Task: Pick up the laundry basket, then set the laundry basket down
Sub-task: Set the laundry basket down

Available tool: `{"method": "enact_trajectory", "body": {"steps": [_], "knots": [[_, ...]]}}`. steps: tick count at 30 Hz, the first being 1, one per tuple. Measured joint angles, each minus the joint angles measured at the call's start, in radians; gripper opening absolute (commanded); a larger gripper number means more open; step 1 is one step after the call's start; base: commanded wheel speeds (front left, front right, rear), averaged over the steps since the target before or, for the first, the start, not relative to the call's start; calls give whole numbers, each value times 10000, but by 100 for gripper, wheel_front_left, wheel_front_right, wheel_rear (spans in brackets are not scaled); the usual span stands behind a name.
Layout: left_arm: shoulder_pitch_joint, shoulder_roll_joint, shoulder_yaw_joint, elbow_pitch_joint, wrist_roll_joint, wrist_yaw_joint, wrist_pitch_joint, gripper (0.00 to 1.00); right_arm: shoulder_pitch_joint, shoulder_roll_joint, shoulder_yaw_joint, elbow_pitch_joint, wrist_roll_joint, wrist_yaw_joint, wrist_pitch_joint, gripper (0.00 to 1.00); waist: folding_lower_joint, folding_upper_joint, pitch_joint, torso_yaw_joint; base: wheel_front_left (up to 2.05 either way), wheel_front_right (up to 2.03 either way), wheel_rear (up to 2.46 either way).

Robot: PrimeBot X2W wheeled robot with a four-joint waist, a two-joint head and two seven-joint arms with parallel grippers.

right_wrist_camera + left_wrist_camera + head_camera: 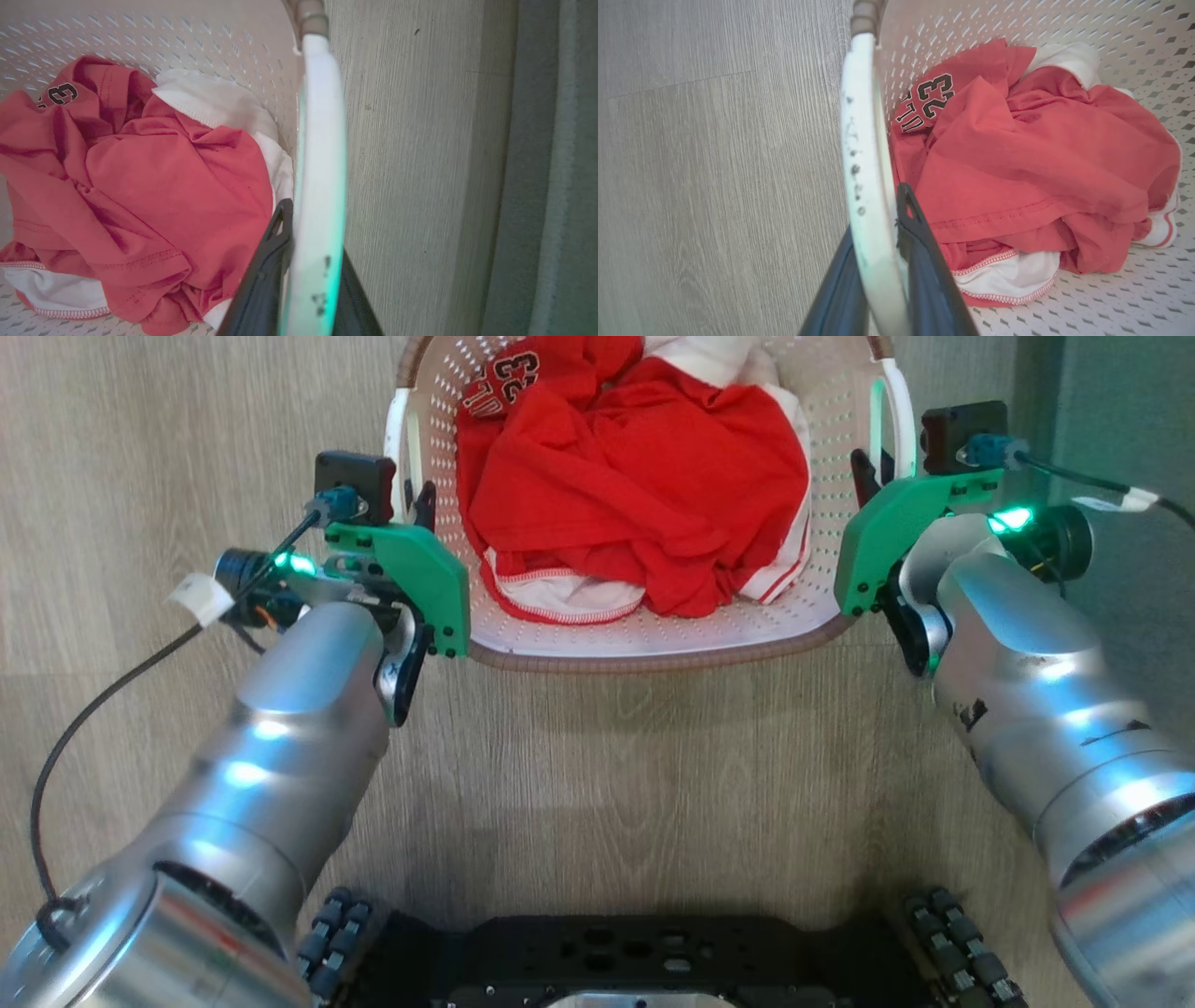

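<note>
The laundry basket (653, 639), cream-white and perforated with a brown rim, sits at the top middle of the head view, with red and white clothes (635, 485) piled inside. My left gripper (415, 509) is shut on the basket's white left handle (866, 177); dark fingers (924, 261) pinch it from both sides. On the opposite side my right gripper (873, 476) is shut on the white right handle (317, 186), a dark finger (266, 270) pressed against its inner face. Whether the basket rests on the floor or hangs above it I cannot tell.
Pale wood-look floor (616, 737) surrounds the basket. A grey-green strip, perhaps a mat or wall base (1111, 420), runs along the right side, close to the right arm. My dark wheeled base (635, 961) lies at the bottom edge.
</note>
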Motion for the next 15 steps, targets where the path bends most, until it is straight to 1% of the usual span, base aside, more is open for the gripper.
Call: {"method": "enact_trajectory", "body": {"steps": [2,15], "knots": [[-100,-2,58,-38,127,0,0,0,-66,10,-380,-4,-408,0,2,0,-1,0,165,25,0,0,0],[-357,-36,462,-92,581,-4,-15,0,-285,128,-1902,-17,-2052,0,31,0,-1,0,783,39,0,0,0]]}}
